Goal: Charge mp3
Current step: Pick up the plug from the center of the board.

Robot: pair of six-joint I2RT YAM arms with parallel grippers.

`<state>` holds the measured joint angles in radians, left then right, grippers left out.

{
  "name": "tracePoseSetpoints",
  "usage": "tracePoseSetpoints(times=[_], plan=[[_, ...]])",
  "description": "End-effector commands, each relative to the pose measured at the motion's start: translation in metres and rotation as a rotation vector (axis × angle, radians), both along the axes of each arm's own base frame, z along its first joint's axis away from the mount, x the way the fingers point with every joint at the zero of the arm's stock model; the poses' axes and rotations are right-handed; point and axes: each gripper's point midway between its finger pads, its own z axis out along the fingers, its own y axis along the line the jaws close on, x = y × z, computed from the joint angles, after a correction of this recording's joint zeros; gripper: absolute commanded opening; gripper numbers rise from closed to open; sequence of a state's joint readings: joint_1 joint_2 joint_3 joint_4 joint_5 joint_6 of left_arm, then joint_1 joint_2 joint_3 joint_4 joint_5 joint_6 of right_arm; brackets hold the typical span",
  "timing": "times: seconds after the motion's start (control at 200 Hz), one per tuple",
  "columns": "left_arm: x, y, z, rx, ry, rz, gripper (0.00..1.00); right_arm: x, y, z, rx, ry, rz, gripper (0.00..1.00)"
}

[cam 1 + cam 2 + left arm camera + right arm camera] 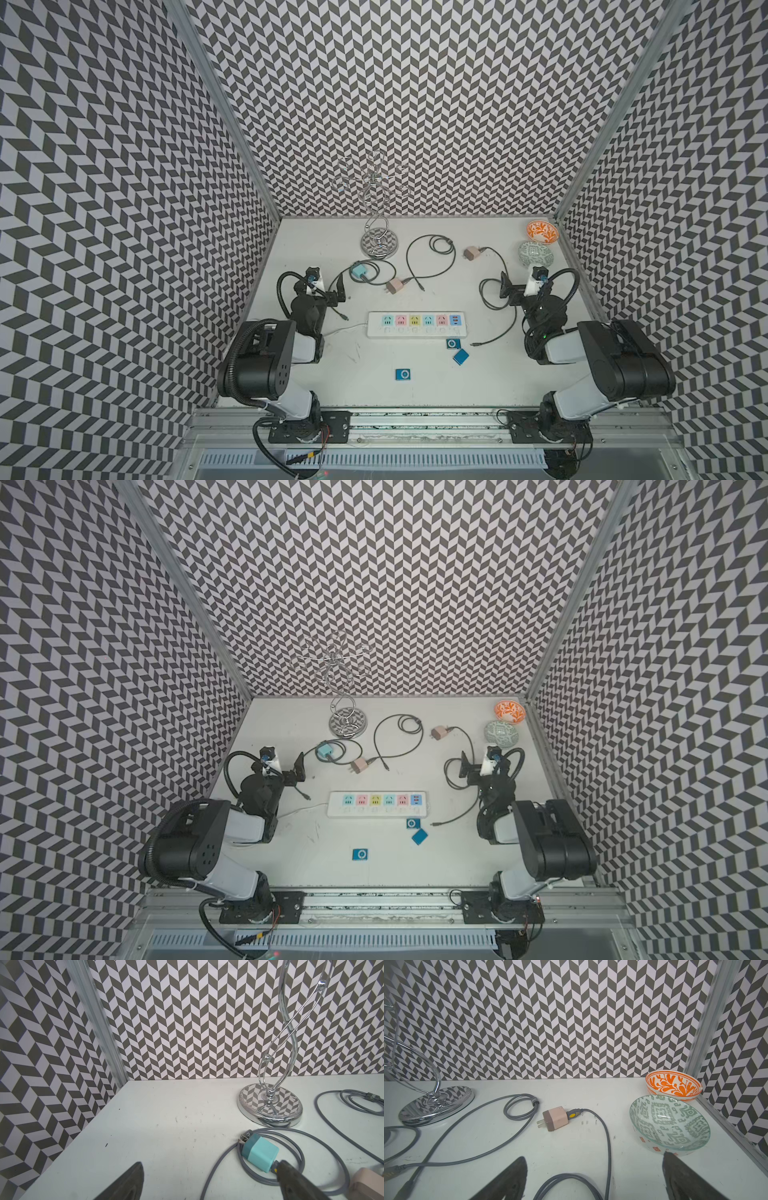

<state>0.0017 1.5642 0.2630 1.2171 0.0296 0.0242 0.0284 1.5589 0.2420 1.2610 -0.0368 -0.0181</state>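
Mp3 players lie flat on the table [415, 390], three small blue squares on the arm-base side of the power strip [417, 325]. The nearest player [453, 343] is just beside the strip's right end, the tilted player [461, 356] a little farther from it, and the third player [403, 374] is out from the strip's middle. None has a cable in it, so we judge the charging not yet begun.

On the strip's wall side lie a teal charger [359, 271], a pink charger [395, 286] and a second pink charger [471, 252], all with none in a socket. The grey cable [609, 1147] of the second pink charger appears to curl back past the strip's right end. Its small plug [476, 344] rests near the nearest player, which we read as the handiest pairing.

The left gripper [210, 1164] sits off the strip's left end, jaws spread wide and empty, with the teal charger just ahead. The right gripper [593, 1157] sits off the right end, likewise spread and empty, over a loop of that cable. Held so, each seems ready to take a charger or plug. A wire stand [379, 245], an orange bowl [542, 231] and a green bowl [536, 253] stand farther beyond the strip.
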Motion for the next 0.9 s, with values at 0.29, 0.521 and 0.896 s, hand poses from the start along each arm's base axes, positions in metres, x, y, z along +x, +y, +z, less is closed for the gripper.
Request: tracePoseSetpoints(times=[0.29,0.521,0.896], plan=[[0.002,0.000,0.007,-0.013,-0.020,0.000,1.00,0.002,-0.003,0.014,0.000,-0.058,-0.006,0.99],[0.002,0.000,0.007,-0.010,-0.019,0.005,0.99,0.002,-0.003,0.014,0.004,-0.060,0.002,0.99],[0.019,-0.029,0.069,0.052,-0.008,-0.023,0.98,0.071,-0.030,0.038,0.295,0.297,-0.235,1.00]])
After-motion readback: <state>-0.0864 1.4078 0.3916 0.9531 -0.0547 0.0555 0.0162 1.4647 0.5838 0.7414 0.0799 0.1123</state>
